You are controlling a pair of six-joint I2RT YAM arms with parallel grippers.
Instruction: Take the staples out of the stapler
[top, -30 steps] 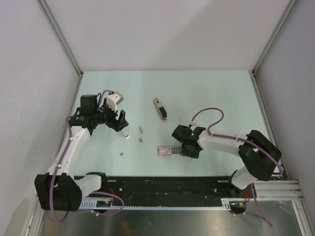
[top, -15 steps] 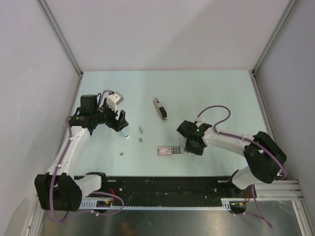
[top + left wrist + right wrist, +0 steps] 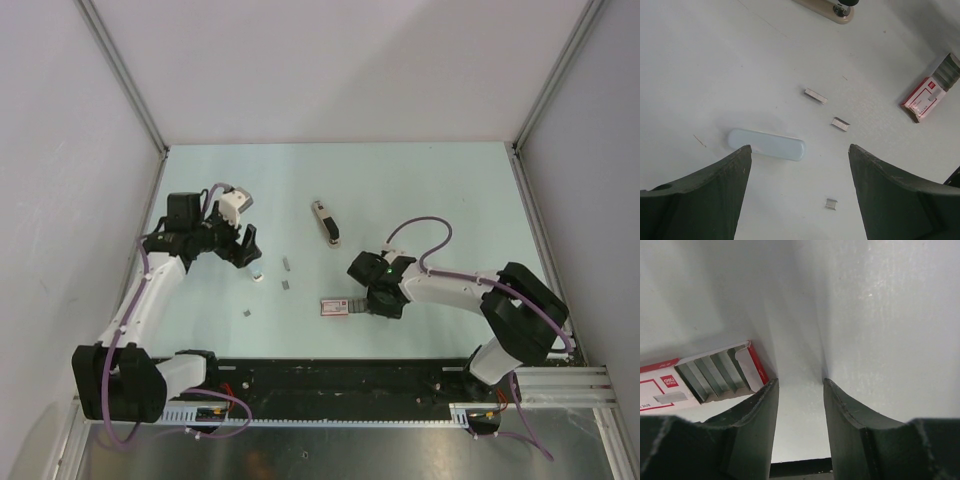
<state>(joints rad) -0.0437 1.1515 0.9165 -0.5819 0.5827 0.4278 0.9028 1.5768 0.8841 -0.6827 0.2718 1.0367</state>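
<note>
**Asker:** Since I cannot see the table, where are the staples, and how will they handle?

**Me:** The staples point(image 3: 815, 96) lie as three tiny grey metal strips, loose on the table point(image 3: 700, 60), apart from one another and near the stapler point(image 3: 832, 9). I judge them featherlight, stiff and slick, and likely to snap along their joints. They lie flat, so I would pinch one across its long sides, fingertips right down on the surface.

**Asker:** And your hands, and what surrounds them?

**Me:** My left gripper point(image 3: 799, 150) hovers above them, jaws spread wide, holding nothing. Just under it lies a pale blue oblong piece point(image 3: 767, 144), smooth, with rounded ends. My right gripper point(image 3: 800, 385) is partly open and empty, one finger just beside a red-and-white card staple box point(image 3: 665, 382). Its flap is open on rows of shiny refill strips point(image 3: 710, 372). The table is matt, pale and smooth. The stapler is beige with a dark fitting.
</note>
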